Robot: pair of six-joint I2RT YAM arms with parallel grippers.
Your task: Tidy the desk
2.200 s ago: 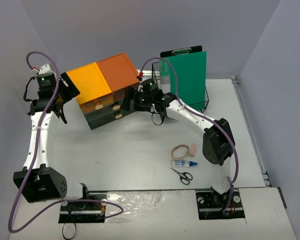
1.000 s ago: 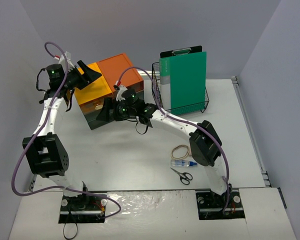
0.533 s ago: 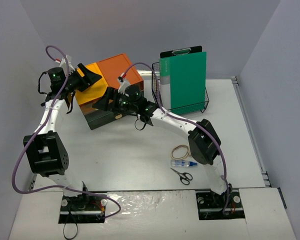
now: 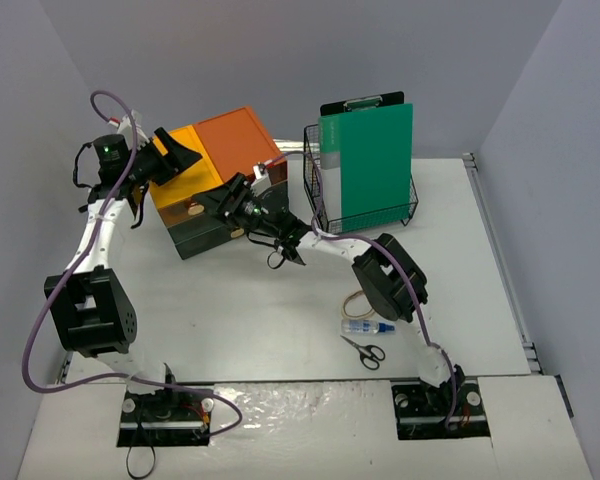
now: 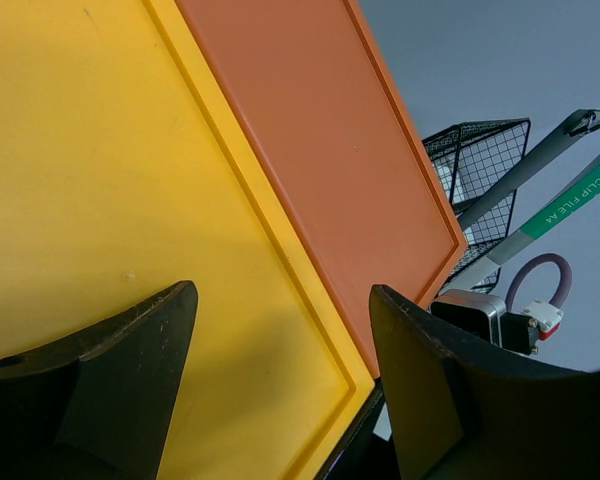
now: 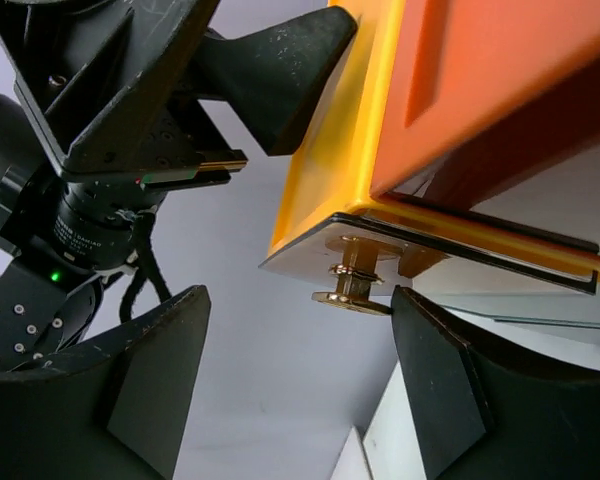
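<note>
The white desk (image 4: 250,310) carries a dark drawer unit (image 4: 202,238) with a yellow top (image 4: 180,185) and an orange top (image 4: 238,138) at the back left. My left gripper (image 4: 183,154) hovers open just over the yellow top (image 5: 100,180), beside the orange one (image 5: 320,120), holding nothing (image 5: 280,380). At the unit's front, my right gripper (image 4: 229,204) is open around a gold drawer knob (image 6: 355,287). The knob sits between the jaws (image 6: 298,300) and its disc touches the right finger (image 6: 435,380).
A wire basket (image 4: 405,205) at the back holds an upright green clipboard (image 4: 368,160). A rubber band (image 4: 360,300), a glue bottle (image 4: 368,327) and scissors (image 4: 362,350) lie front right, near the right arm's base. The basket (image 5: 480,160) also shows past the orange top.
My right gripper slid left along the unit's front to the knob under the yellow top, its jaws narrowing. The left arm swung in from the far left over the yellow top.
</note>
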